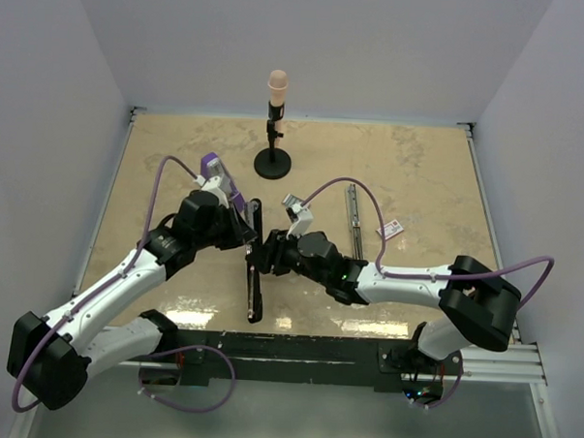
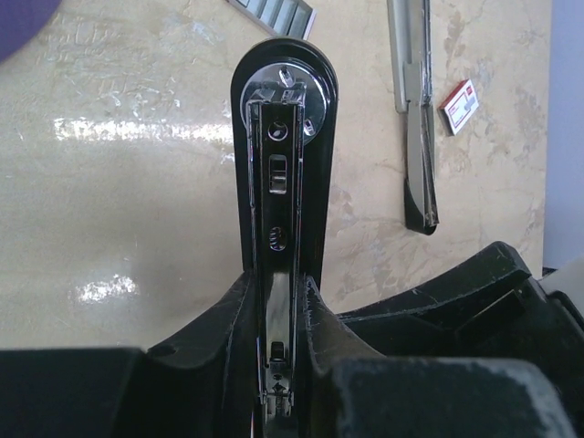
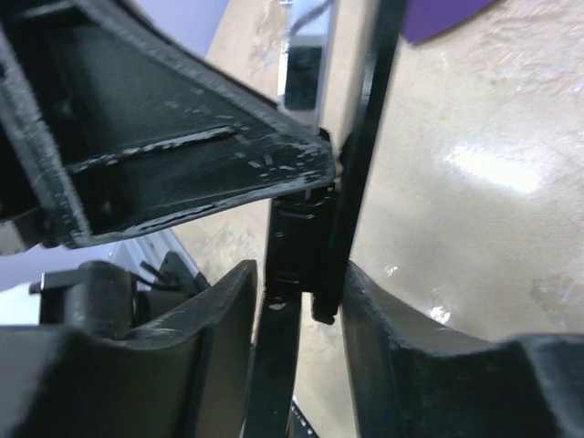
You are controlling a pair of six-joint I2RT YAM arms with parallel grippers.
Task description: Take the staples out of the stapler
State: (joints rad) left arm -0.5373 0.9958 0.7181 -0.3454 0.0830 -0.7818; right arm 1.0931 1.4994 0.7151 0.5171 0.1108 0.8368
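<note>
Two hands on the black stapler (image 1: pixel 255 295): left fingers (image 2: pixel 219 342) and right fingers (image 3: pixel 392 338), the left clenched tight, the right opening.

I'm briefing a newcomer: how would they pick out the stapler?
Start at the beige table; near its middle is the stapler. It is slim and black, clamped by the left gripper as the right gripper opens, unlike the loose grey bar to its right.

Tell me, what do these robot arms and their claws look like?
The left arm and right arm are white tubes between bulky black joints, each trailing a looping purple cable. The left gripper and right gripper have two broad, scuffed matte-black fingers. No markings are legible.
</note>
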